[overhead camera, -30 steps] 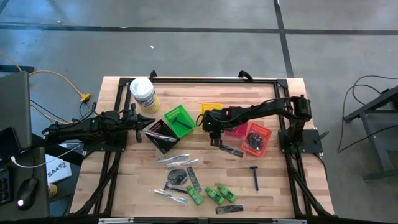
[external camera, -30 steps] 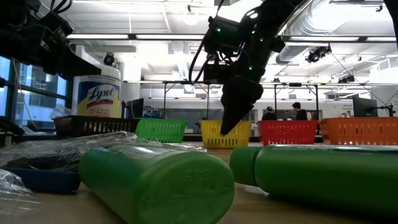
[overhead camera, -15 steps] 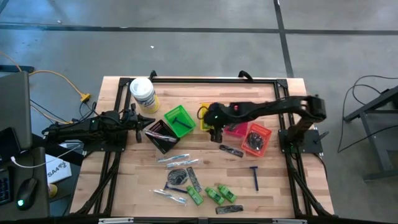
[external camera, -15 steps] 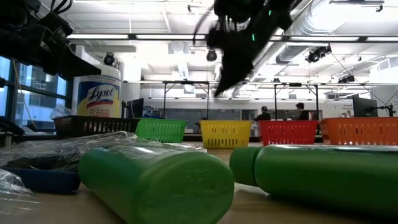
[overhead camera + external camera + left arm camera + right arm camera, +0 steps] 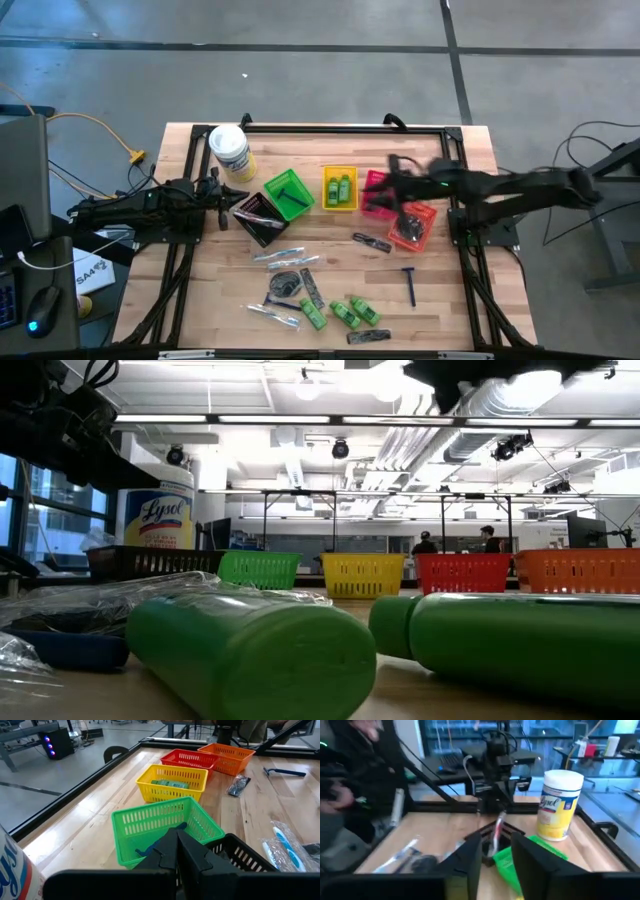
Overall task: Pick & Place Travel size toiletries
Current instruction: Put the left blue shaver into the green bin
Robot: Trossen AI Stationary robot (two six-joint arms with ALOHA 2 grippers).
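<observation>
I am seeing my right end effector [image 5: 393, 178] hanging above the red basket [image 5: 376, 193], its fingers [image 5: 470, 857] standing apart with a clear gap and nothing between them. Just beside it, the yellow basket [image 5: 340, 187] is holding two green mini bottles [image 5: 339, 187], and the orange basket [image 5: 412, 223] on the other side is carrying dark round packets [image 5: 408, 226]. My left end effector [image 5: 226, 194] is waiting at the surface's left side, pressed together and empty, right by the black basket [image 5: 259, 217] with the green basket [image 5: 288, 193] beyond it. The other toiletries are lying loose on the wooden surface [image 5: 450, 300]: a dark comb [image 5: 371, 241] near the orange basket, a blue-handled razor [image 5: 409, 285] toward the front right, clear-wrapped sticks [image 5: 284, 256] in the middle, and more green bottles [image 5: 340, 313] at the front edge. The white tub [image 5: 229, 150] is standing at the back left corner.
</observation>
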